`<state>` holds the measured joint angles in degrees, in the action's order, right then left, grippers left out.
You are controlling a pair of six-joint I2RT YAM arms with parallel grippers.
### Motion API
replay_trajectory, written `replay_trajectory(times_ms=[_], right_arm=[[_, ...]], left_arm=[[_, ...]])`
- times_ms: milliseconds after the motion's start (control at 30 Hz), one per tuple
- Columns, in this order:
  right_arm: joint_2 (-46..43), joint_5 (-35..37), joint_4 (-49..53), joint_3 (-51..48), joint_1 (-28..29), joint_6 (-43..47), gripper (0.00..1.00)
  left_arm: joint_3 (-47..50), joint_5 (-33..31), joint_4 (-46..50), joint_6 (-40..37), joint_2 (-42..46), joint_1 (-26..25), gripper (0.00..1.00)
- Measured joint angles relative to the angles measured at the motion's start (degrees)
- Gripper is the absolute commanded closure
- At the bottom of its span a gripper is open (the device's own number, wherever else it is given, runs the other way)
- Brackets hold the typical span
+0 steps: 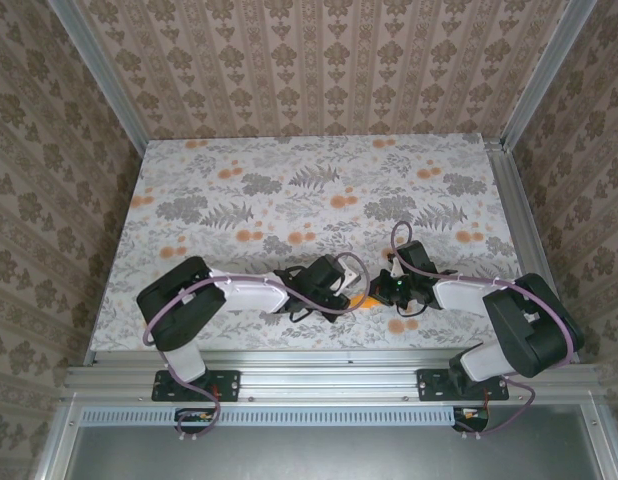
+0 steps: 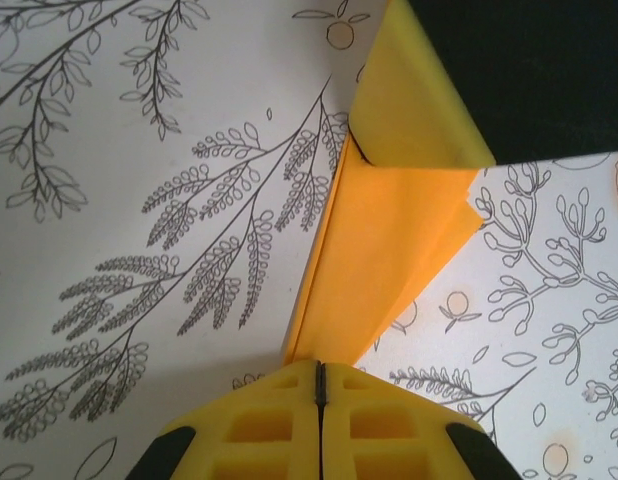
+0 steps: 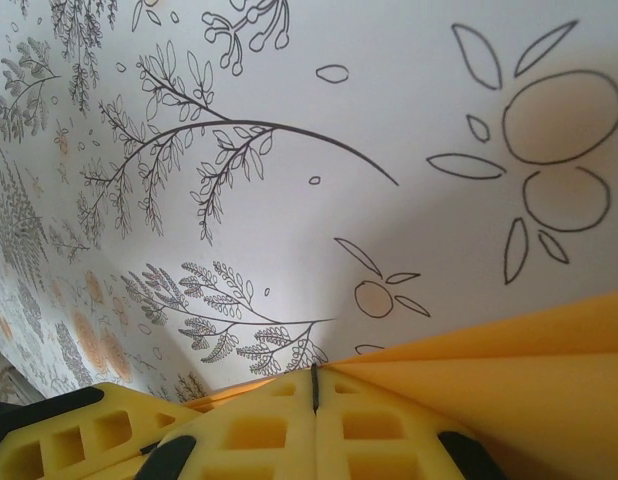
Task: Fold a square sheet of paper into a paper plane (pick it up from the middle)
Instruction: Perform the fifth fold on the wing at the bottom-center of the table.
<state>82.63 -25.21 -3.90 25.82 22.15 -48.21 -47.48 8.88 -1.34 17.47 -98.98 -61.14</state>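
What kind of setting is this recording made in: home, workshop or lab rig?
Most likely a purpose-built lab booth: patterned backdrop walls box in a table with a floral cloth, aluminium framing edges it, and the left arm and right arm are bolted to the near rail.

Folded sheet of paper sits front-centre over the desk, between the two claws. Left claw on its left end, right claw on its right end, tips facing, the right one pinching the paper, the left one shut and pressing along the fold. Arm bases sit left and right at the near edge.
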Motion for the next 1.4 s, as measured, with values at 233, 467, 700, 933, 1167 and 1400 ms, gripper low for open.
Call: replay_trajectory(times_ms=[233, 467, 700, 933, 1167, 1400], right_arm=[[0.2, -0.1, 0.0, 0.1, 0.0, 0.2, 0.99], [0.4, -0.5, 0.2, 0.4, -0.1, 1.2, 0.99], [0.7, -1.0, 0.4, 0.8, -0.1, 2.1, 0.99], [0.6, -1.3, 0.4, 0.8, -0.1, 2.3, 0.99], [0.6, -1.4, 0.2, 0.8, -0.1, 2.4, 0.99], [0.6, -1.8, 0.2, 0.8, -0.1, 2.4, 0.99]], left_arm=[[1.7, -0.6, 3.1, -0.2, 2.5, 0.0, 0.94], [1.8, -0.8, 7.6, -0.4, 4.6, 0.2, 0.94], [-1.8, 0.8, 11.1, -0.3, 7.4, 1.5, 0.95], [-6.2, 5.5, 5.8, 1.0, 3.7, 1.7, 0.96], [-6.2, 10.2, 1.7, 2.7, -2.1, 1.7, 0.99], [-4.2, 11.9, -2.3, 3.8, -3.4, 1.7, 1.0]])
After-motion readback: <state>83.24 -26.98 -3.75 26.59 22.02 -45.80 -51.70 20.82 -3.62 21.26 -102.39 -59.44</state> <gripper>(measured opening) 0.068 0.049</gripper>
